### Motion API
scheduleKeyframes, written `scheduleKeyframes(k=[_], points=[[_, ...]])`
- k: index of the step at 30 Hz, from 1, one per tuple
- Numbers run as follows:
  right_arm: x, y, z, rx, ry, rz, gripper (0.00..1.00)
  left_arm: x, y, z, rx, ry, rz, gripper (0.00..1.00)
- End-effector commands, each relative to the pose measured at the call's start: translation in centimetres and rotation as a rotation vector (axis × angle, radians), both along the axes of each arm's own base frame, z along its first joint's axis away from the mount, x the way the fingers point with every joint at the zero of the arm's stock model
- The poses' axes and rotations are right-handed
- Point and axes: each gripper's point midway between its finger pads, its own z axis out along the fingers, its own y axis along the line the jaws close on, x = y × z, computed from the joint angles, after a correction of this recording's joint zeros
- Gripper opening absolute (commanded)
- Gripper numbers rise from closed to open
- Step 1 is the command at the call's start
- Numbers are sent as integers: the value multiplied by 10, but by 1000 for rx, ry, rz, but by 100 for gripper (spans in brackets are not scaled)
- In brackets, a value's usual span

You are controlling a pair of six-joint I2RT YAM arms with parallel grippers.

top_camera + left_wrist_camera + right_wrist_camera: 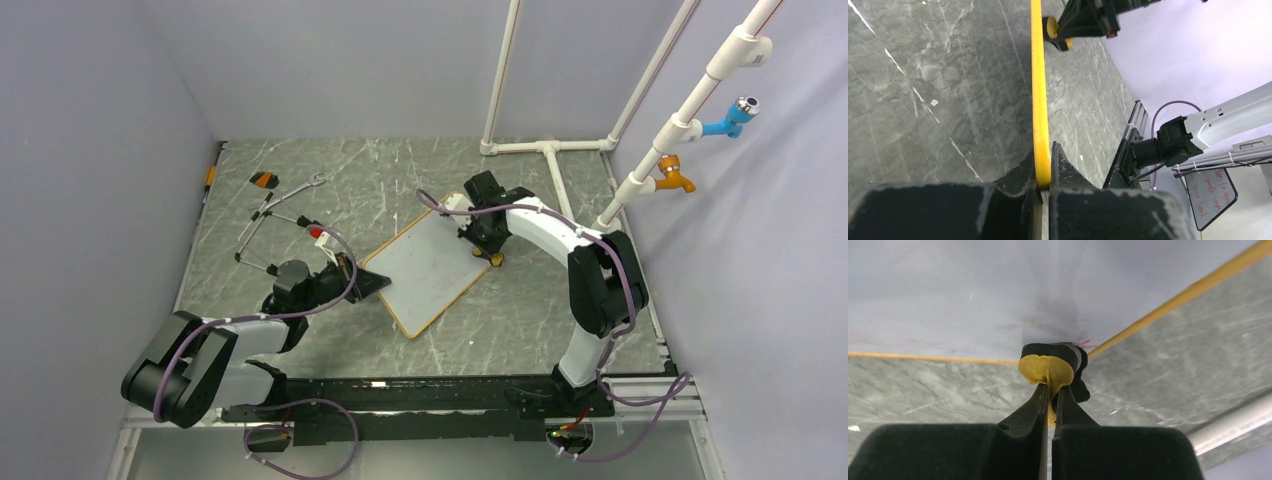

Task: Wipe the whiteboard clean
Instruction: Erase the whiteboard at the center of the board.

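Centre of desk (pixel 300 215): whiteboard (pixel 430 268) held up off the table, tilted, set diagonal. Left hand (pixel 1044 167) clamped tight on its orange frame (pixel 1038 75), likely to steady it. Right hand (pixel 1050 397) pinches orange eraser (pixel 1047 369), felt pressed on the board's far corner over faint red marks (pixel 1083 342).

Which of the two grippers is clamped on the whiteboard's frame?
The left gripper: its jaws pinch the yellow frame of the whiteboard. The right gripper instead holds a small yellow eraser against the board's white face.

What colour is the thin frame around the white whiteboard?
The whiteboard frame is yellow-orange, clearest in the left wrist view.
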Motion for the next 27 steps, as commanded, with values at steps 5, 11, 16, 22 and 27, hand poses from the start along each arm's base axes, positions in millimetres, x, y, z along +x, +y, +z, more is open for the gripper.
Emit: scheduleKeyframes(k=[5, 11, 16, 22, 27], points=[[66, 45, 57, 196, -250, -54, 0, -24, -16, 25, -60, -79, -176, 0], [45, 18, 23, 101, -169, -59, 0, -25, -15, 26, -53, -85, -172, 0], [9, -11, -11, -6, -57, -47, 0, -24, -14, 26, -47, -89, -166, 0], [-4, -25, -23, -57, -20, -53, 0, -24, -15, 26, -50, -88, -172, 0], [23, -6, -4, 14, -93, -79, 0, -25, -16, 26, -55, -87, -183, 0]])
